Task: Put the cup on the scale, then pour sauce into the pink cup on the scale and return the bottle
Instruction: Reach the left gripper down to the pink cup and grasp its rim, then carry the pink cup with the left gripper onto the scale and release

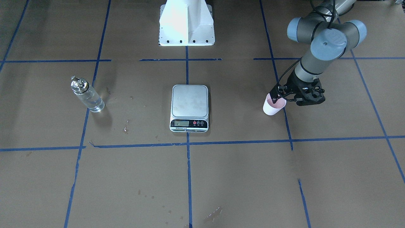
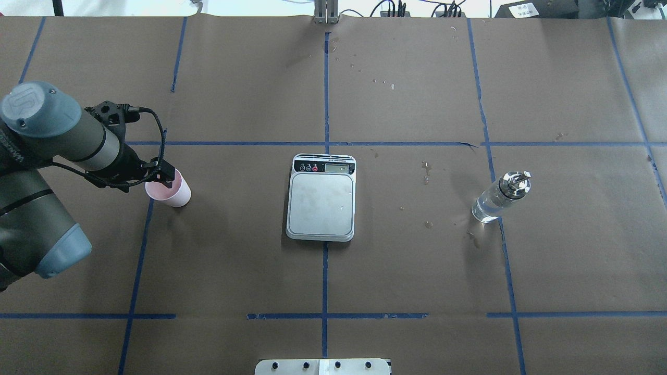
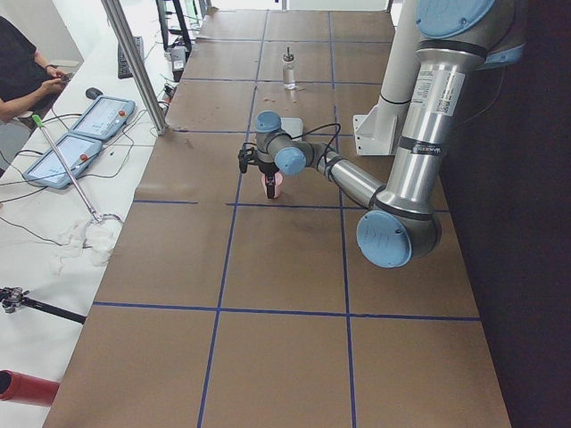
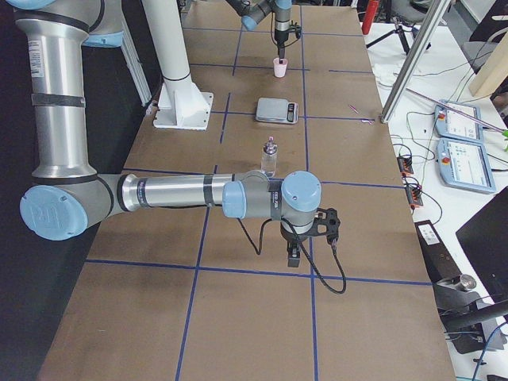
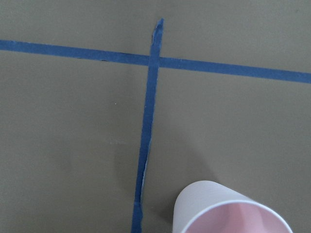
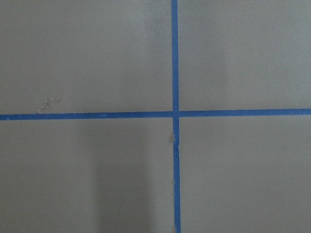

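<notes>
The pink cup (image 1: 272, 107) stands upright on the brown table, on the robot's left side, also in the overhead view (image 2: 172, 191) and at the bottom of the left wrist view (image 5: 228, 208). My left gripper (image 1: 278, 100) is down at its rim, with one dark finger (image 1: 274, 100) inside the cup; the jaws look open around the rim. The scale (image 1: 189, 107) lies empty at the table's middle (image 2: 321, 198). The bottle (image 1: 87, 95) of clear sauce stands on the robot's right side (image 2: 500, 198). My right gripper (image 4: 292, 254) hangs over bare table far from everything; I cannot tell its state.
Blue tape lines (image 2: 325, 143) grid the brown paper table. Small wet stains (image 2: 427, 172) lie between scale and bottle. The white robot base (image 1: 186, 23) stands behind the scale. Operators' tablets (image 3: 80, 143) lie on a side table.
</notes>
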You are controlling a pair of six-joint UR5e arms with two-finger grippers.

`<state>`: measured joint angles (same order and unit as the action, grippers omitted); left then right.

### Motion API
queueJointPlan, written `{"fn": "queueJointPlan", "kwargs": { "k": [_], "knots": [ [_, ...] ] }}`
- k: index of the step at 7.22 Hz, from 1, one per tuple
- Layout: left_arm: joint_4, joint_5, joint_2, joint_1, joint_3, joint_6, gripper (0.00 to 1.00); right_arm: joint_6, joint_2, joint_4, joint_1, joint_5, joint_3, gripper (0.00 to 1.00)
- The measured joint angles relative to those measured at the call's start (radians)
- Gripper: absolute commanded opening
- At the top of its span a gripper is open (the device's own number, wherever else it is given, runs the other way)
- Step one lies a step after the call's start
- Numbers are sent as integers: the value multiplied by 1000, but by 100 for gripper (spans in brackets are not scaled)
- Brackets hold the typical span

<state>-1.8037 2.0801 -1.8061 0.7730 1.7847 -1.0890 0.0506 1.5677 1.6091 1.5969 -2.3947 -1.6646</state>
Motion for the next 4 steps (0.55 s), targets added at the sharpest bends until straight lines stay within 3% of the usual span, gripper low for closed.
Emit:
{"fn": "queueJointPlan", "kwargs": {
  "k": [1, 4],
  "knots": [
    [0, 0, 0, -3, 1, 0, 0, 0, 0, 0, 0, 0, 0, 100],
    [0, -1, 2, -4, 10, -9, 0, 0, -2, 5, -1, 1, -3, 100]
  ]
}}
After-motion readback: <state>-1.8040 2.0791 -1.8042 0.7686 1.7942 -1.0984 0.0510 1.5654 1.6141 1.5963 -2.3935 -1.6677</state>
